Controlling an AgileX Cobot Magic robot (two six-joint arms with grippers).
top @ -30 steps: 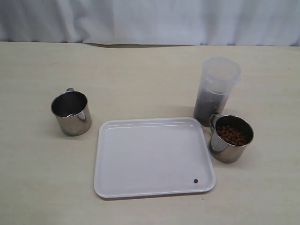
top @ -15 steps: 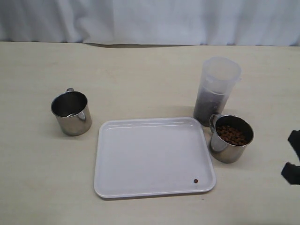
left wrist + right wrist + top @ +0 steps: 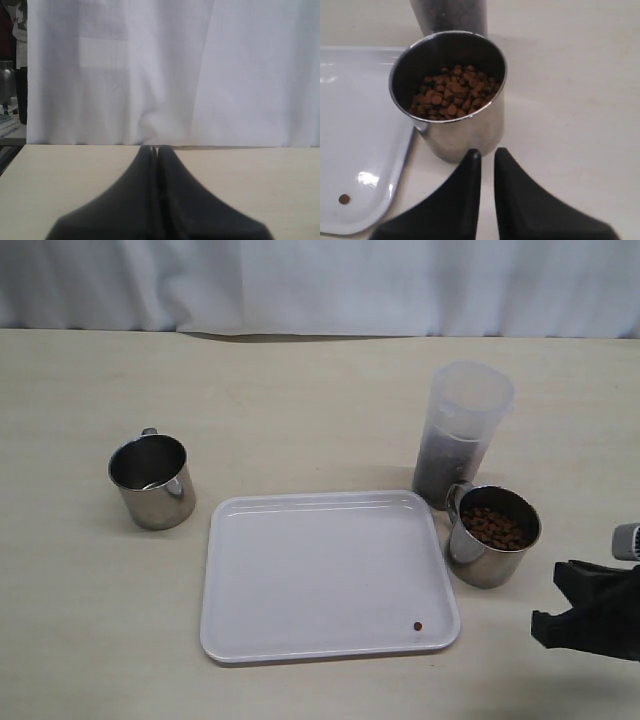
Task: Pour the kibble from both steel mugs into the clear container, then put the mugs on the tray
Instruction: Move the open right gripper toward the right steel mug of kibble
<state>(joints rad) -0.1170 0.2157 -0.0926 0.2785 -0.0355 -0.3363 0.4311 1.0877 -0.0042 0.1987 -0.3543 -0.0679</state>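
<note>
Showing only partly at the exterior view's edge, right gripper (image 3: 486,152) slightly open, empty, near steel mug (image 3: 493,535) holding kibble (image 3: 495,527), beside tray (image 3: 300,580). Clear container (image 3: 460,430) behind: dark contents blurred. Second mug (image 3: 152,480) left of tray, looks empty. Left gripper (image 3: 155,148) clenched, empty.

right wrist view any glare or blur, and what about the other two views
Right wrist view: glare patch on the tray, kibble sharp, right gripper soft-edged up close. Left wrist view: left gripper blurred, curtain evenly lit. Exterior view: soft light, faint shadows by the empty mug and full mug.
</note>
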